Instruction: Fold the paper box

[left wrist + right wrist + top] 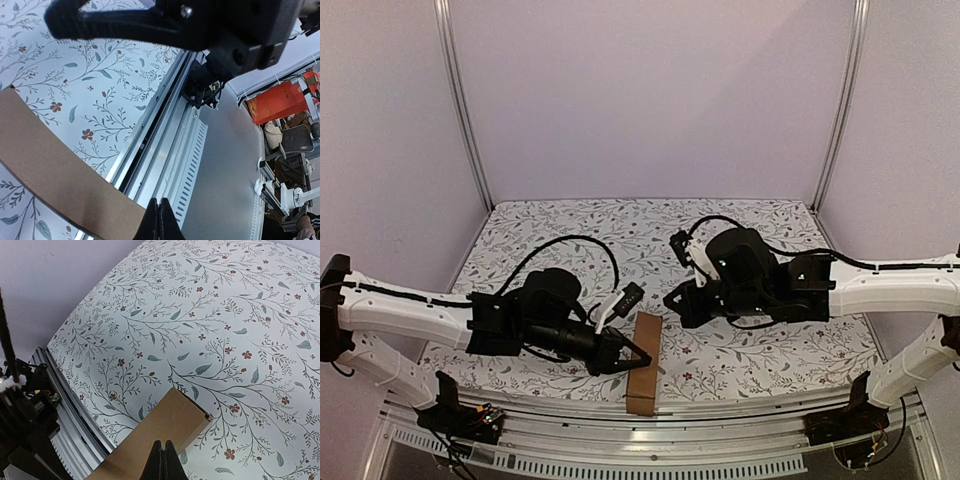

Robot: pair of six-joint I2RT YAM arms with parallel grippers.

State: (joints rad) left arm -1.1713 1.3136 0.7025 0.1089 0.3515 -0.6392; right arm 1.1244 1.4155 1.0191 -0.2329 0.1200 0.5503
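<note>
Paper box [644, 363] shows whole only from above, overhanging the table [770, 240]; both jaws closed.

Your table [775, 350] has a white top printed with grey-green sprigs and small red flowers. You have one thing lying directly on it: the brown paper box [644, 362], a plain oblong carton. It lies flat, lengthwise front to back, close to the middle of the near edge. Its far end rests on the printed top. Its near end reaches out over the metal rail [740, 412] that borders the table there.
</note>
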